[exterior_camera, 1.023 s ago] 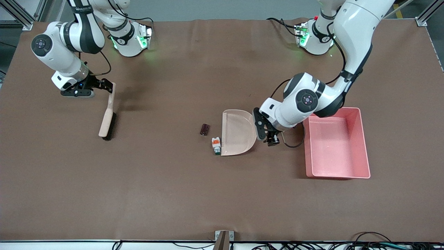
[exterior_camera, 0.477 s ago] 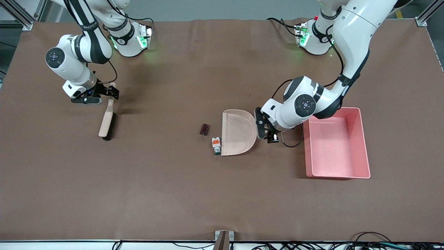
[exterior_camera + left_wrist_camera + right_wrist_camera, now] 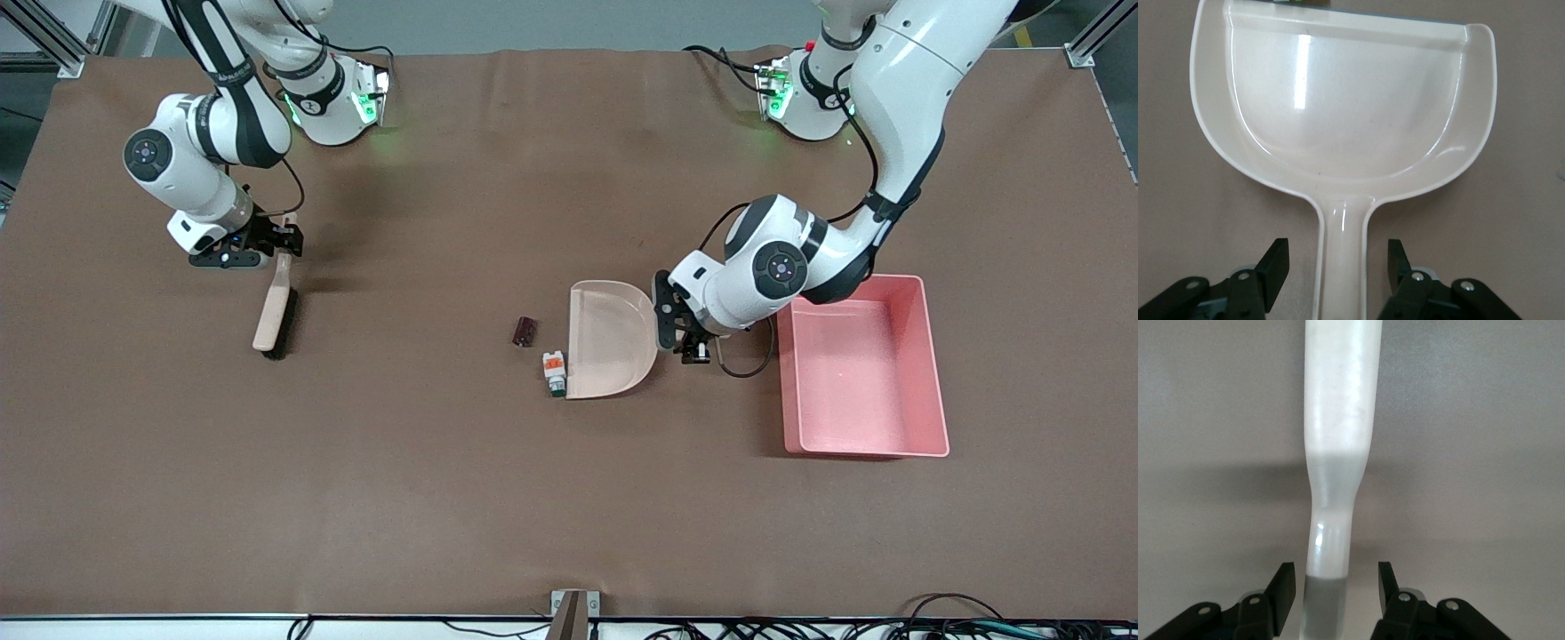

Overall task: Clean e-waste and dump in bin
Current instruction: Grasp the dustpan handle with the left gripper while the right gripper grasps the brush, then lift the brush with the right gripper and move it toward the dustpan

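1. The left gripper (image 3: 689,342) sits low at the handle end of the beige dustpan (image 3: 609,338), between the pan and the pink bin (image 3: 925,373); in the left wrist view its fingers (image 3: 1275,263) are spread on either side of the handle, not touching it.
2. The right gripper (image 3: 283,238) is at the handle tip of the brush (image 3: 274,307) — fingers (image 3: 1281,587) apart, one on each side of the handle, no contact visible.
3. The dark maroon-black block (image 3: 525,331) lies on the brown table (image 3: 444,489) near the dustpan's open edge, toward the right arm's end.
4. The white-silver piece (image 3: 555,372) with orange mark and green tip lies just beside that edge — nearer the front camera than the block.
5. The bin rests on the table toward the left arm's end.
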Robot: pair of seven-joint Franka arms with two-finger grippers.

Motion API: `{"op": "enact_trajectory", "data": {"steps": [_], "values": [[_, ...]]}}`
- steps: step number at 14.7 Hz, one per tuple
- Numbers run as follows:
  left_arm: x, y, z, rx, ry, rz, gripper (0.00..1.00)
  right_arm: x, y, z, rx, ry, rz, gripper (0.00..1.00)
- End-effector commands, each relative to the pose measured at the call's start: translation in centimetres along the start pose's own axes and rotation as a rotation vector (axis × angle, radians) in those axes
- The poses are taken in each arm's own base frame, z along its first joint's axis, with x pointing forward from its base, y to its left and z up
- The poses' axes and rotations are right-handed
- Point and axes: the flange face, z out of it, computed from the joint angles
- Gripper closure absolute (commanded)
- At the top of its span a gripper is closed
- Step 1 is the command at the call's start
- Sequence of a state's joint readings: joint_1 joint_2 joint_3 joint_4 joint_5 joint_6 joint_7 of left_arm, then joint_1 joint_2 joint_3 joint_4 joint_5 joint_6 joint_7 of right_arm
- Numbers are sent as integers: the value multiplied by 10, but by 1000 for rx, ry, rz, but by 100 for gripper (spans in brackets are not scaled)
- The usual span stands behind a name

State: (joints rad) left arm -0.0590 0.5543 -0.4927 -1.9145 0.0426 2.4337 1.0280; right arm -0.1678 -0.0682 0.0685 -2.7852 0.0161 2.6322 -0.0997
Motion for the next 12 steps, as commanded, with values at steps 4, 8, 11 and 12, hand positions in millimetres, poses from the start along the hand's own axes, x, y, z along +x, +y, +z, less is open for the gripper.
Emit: {"op": "enact_trajectory", "data": {"steps": [4, 8, 11, 12], "values": [[11, 6, 11, 15, 6, 44, 38, -7, -6, 7, 1, 0, 8, 63], [11, 7, 12, 36, -29, 83, 45, -6, -9, 6, 3, 2, 5, 78], [23, 13, 13, 35, -31, 74, 47, -6, -9, 6, 13, 1, 22, 97], [25, 15, 14, 34, -32, 74, 49, -6, -9, 6, 19, -4, 33, 99]]}}
